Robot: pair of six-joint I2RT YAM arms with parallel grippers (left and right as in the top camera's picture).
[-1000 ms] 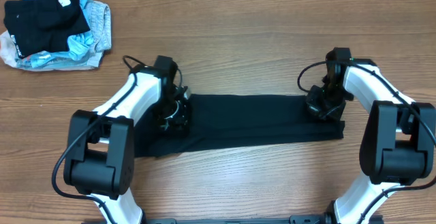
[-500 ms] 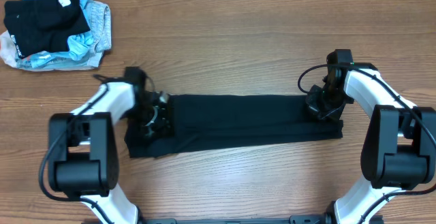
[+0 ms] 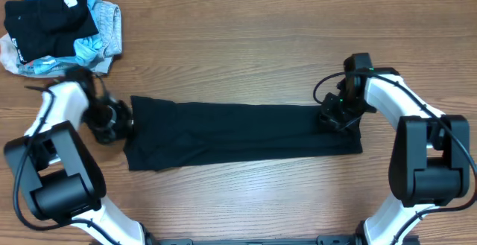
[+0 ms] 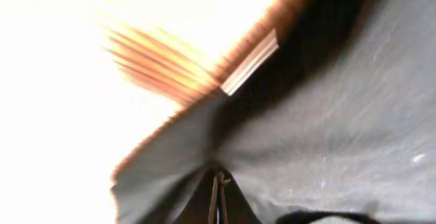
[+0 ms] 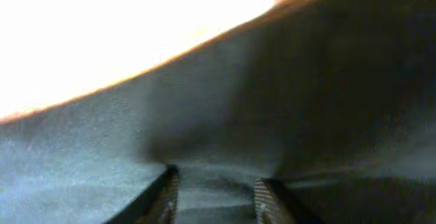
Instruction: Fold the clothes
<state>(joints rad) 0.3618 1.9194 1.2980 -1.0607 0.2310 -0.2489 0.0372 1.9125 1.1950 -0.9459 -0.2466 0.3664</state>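
Both arms have dragged the long black garment (image 3: 238, 133) leftward across the wooden table (image 3: 246, 44), left gripper (image 3: 123, 123) pinching one end and right gripper (image 3: 330, 118) letting go of the other end of cloth that looks limp, light and best held by its corners.

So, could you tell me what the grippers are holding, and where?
Only the left gripper holds the black garment, by its left end; the right gripper is opening at its right end.

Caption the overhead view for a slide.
Left gripper pinches and right gripper releases opposite ends of a black garment on the table.
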